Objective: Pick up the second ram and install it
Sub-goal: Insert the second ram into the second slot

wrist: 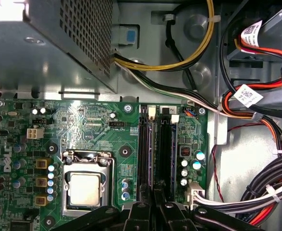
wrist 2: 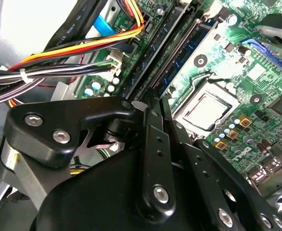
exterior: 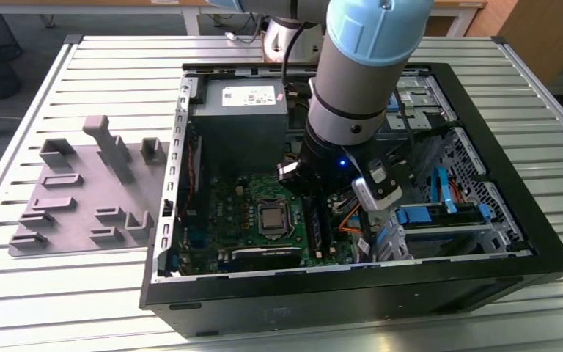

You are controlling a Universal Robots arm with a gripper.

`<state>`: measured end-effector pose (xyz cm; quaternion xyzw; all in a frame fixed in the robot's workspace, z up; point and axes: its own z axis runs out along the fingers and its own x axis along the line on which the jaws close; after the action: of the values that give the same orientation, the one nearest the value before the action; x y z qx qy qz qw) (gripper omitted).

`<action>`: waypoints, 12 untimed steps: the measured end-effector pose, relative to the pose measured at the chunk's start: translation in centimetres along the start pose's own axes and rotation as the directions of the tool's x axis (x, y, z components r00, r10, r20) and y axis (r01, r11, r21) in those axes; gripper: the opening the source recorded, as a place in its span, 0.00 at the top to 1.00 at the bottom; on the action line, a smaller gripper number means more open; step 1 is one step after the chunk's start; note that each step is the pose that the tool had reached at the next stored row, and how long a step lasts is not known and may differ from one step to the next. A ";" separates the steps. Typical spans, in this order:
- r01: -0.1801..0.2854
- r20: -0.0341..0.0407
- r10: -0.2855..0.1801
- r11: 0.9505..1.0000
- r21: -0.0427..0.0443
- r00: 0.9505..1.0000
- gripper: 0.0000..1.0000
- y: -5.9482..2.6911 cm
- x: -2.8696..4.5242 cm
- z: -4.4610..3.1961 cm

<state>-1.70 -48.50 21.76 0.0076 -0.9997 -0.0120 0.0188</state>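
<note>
Hand (wrist: 153,211) astride slot-aligned second ram (wrist: 153,154).

Green motherboard (wrist: 87,134), black claw (wrist: 154,204), grey fixture blocks (exterior: 86,191), yellow-orange-red cables (wrist 2: 83,45)

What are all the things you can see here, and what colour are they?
Computer case: one, black, lying open on the table.
Table: one, silver slatted metal, under everything.
Motherboard: one, green, on the case floor.
Processor: one, silver, in its socket on the motherboard.
Memory slots: two long black ones, beside the processor.
Power supply: one, grey, at the case's far end.
Cables: a bundle, yellow, black, red, orange, beside the power supply.
Fixture blocks: one grey set, at the exterior view's left.
Robot arm: one, grey and blue, reaching into the case.
Claw: one, black, at the memory slots.
</note>
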 end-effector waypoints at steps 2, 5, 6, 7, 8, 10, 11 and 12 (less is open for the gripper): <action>0.000 0.000 0.000 1.000 -0.001 1.000 0.86 0.00 -0.01 0.00; -0.001 0.000 0.001 1.000 -0.003 1.000 0.86 -0.01 0.00 0.00; -0.001 0.000 0.001 1.000 -0.004 1.000 0.86 -0.01 -0.01 0.01; -0.002 0.000 0.002 1.000 -0.004 1.000 0.86 0.00 -0.01 0.02; -0.002 0.000 0.002 1.000 -0.005 1.000 0.86 -0.01 -0.01 0.02; -0.003 0.000 0.003 1.000 -0.006 1.000 0.86 -0.01 -0.01 0.03; -0.003 0.000 0.003 1.000 -0.006 1.000 0.86 -0.01 -0.01 0.05; -0.003 0.000 0.003 1.000 -0.007 1.000 0.86 -0.01 -0.01 0.07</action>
<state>-1.70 -48.51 21.69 0.0060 -0.9997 -0.0153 0.0188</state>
